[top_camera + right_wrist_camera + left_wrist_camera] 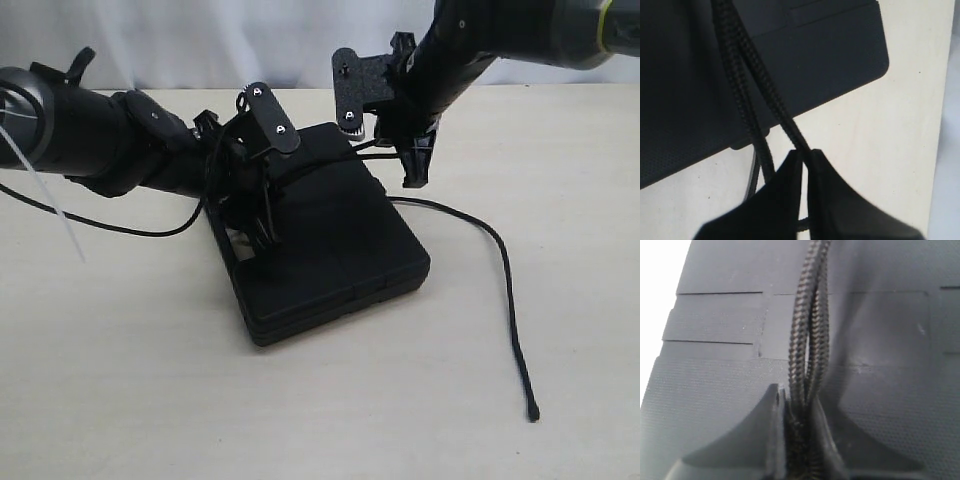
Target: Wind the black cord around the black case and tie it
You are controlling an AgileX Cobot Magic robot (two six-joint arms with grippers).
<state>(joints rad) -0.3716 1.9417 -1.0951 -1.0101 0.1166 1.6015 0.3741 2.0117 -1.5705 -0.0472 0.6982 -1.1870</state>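
Note:
The black case (340, 250) lies flat on the table (120, 380). My left gripper (264, 225) stands over the case's left part, shut on the black cord. In the left wrist view the gripper (800, 407) pinches two braided strands of the cord (807, 330), which run on across the case's ribbed top (715, 390). My right gripper (413, 178) hangs just past the case's far right corner, shut on the cord. In the right wrist view one strand of the cord (740, 65) enters the gripper (805, 154); another passes beside it, off the case (690, 75). The cord's loose tail (505, 270) trails over the table to its tip (533, 410).
A white zip tie (40, 200) sticks out from the left arm. A thin black arm cable (110, 227) sags onto the table left of the case. Bare table (870, 140) lies in front of and to the right of the case.

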